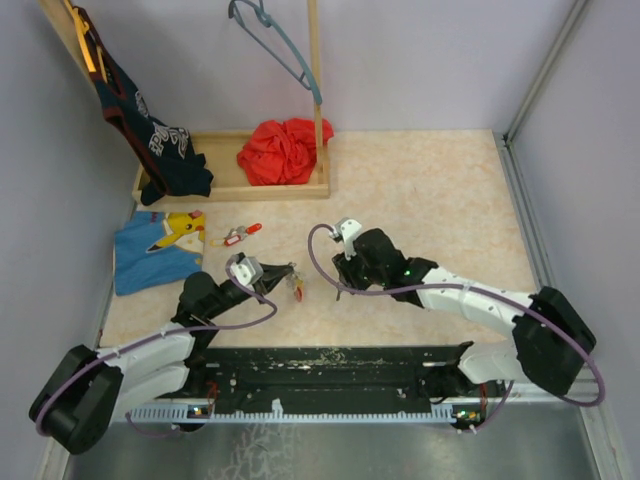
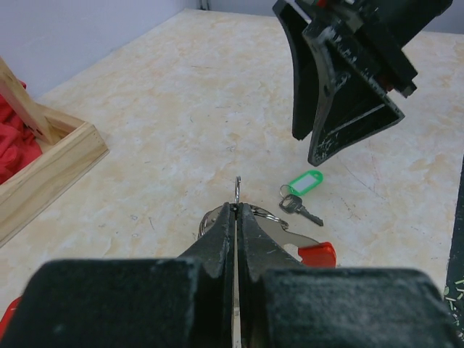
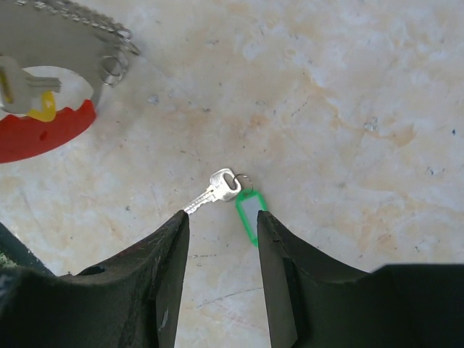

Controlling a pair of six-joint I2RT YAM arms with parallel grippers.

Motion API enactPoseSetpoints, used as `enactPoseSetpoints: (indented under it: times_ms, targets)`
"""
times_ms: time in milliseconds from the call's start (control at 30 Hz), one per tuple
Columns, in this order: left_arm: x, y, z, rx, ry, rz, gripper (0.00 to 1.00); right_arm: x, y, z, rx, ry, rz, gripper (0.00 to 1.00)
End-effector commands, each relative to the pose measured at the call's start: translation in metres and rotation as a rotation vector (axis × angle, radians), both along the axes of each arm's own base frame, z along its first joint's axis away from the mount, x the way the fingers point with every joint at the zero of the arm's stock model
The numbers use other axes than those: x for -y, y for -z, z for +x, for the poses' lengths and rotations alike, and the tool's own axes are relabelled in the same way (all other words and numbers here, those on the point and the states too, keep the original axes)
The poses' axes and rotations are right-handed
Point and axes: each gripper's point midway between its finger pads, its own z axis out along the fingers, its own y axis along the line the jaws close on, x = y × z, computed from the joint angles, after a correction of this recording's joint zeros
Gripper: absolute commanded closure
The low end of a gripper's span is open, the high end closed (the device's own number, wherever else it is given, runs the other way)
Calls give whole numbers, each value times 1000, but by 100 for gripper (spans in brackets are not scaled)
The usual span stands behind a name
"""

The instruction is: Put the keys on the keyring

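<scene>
My left gripper (image 2: pixel 238 208) is shut on the thin metal ring of the keyring (image 2: pixel 238 190), which stands edge-on above the fingertips. The keyring's red part (image 2: pixel 319 254) hangs just to the right, and it shows by my left gripper (image 1: pixel 289 272) as a red speck (image 1: pixel 297 290). A silver key with a green tag (image 3: pixel 233 190) lies flat on the table. My right gripper (image 3: pixel 221 217) hovers over it, open, its fingertips either side of the tag and nothing between them. From the left wrist that key (image 2: pixel 301 196) lies below the right gripper's fingers (image 2: pixel 341 138). A red-tagged key (image 1: pixel 243 234) lies farther left.
The red loop (image 3: pixel 43 134) carries a yellow-tagged key (image 3: pixel 32 98) and a chain (image 3: pixel 80 18). A blue cloth with a yellow cartoon (image 1: pixel 155 250) lies at the left. The wooden rack base (image 1: pixel 235 190) holds a red cloth (image 1: pixel 283 150) and a dark shirt (image 1: pixel 150 140) hangs above it.
</scene>
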Motion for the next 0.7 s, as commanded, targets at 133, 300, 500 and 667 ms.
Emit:
enactPoseSetpoints:
  times_ms: [133, 300, 500, 667]
  targets:
    - [-1, -16, 0, 53, 2, -36, 100, -11, 7, 25, -78, 99, -16, 58]
    - [-2, -14, 2, 43, -12, -23, 100, -15, 15, 35, -112, 158, -21, 61]
    - [-2, -15, 3, 39, -13, -23, 100, -19, 34, 34, -182, 196, -36, 64]
    - [-2, -16, 3, 39, -16, -24, 100, -24, 44, 31, -227, 218, -37, 68]
